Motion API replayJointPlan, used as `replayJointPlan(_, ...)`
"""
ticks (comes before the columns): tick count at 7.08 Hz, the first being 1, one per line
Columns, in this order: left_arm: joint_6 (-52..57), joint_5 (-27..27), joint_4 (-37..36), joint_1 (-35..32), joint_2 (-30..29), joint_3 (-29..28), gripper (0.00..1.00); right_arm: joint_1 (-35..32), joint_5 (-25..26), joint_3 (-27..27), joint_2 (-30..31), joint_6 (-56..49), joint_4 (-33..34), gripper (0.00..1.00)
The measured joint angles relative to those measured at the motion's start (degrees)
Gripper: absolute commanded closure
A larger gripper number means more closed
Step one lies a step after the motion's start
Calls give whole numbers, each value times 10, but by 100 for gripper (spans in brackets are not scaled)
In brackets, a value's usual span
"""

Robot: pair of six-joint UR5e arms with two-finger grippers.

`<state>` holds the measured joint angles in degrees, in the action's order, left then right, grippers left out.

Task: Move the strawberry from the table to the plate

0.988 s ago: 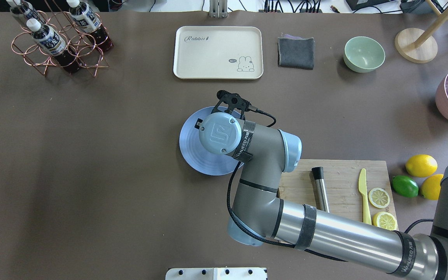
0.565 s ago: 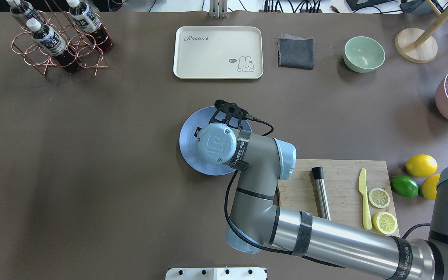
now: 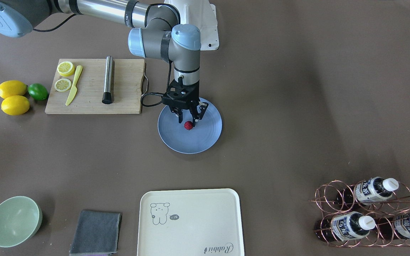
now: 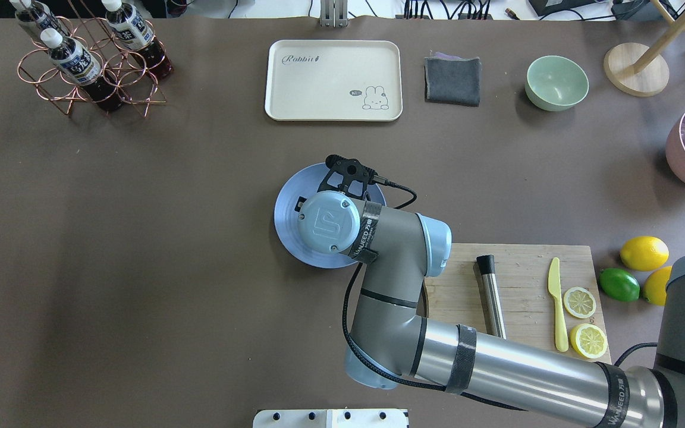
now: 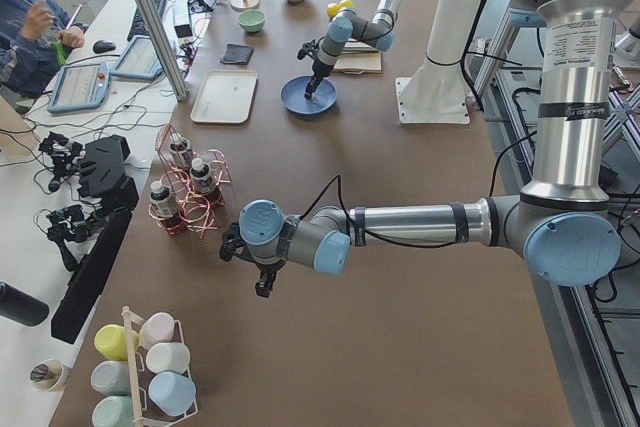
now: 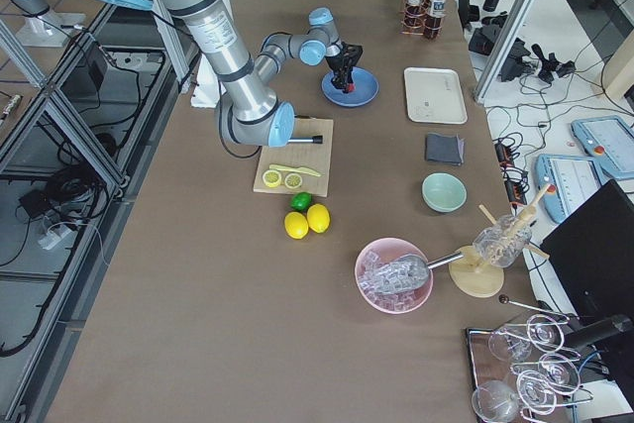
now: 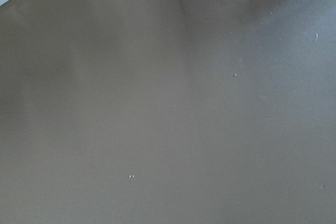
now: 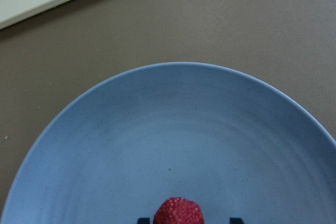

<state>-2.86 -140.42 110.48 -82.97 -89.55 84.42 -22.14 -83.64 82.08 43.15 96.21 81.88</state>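
Observation:
The strawberry [image 3: 188,125], a small dark-red bumpy berry, rests on the round light-blue plate [image 3: 201,142] near the middle of the brown table [image 4: 140,267]. My right gripper [image 3: 188,121] hangs straight over it, open, a fingertip on either side of the berry. The right wrist view shows the strawberry [image 8: 178,212] at the bottom edge on the plate [image 8: 157,129], with a gap to one fingertip. In the overhead view the right wrist hides the berry; the plate [image 4: 286,220] shows around it. My left gripper [image 5: 262,285] hovers well above bare table far left; I cannot tell its state.
A wooden cutting board [image 3: 126,89] with a steel rod, yellow knife and lemon slices lies beside the plate. Lemons and a lime [image 3: 37,91] sit past it. A cream tray [image 3: 190,220], grey cloth [image 3: 96,231], green bowl [image 3: 12,220] and copper bottle rack [image 3: 365,213] line the operators' side.
The right wrist has shifted a little toward the robot's side over the plate and is still moving.

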Motion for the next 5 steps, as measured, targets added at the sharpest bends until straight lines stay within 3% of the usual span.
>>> replayJointPlan(3, 2, 4, -12, 2, 0, -1, 1, -51, -56, 31, 11, -47, 4, 0)
replayJointPlan(5, 5, 21, -47, 4, -1, -1, 1, -100, -114, 81, 62, -110, 6, 0)
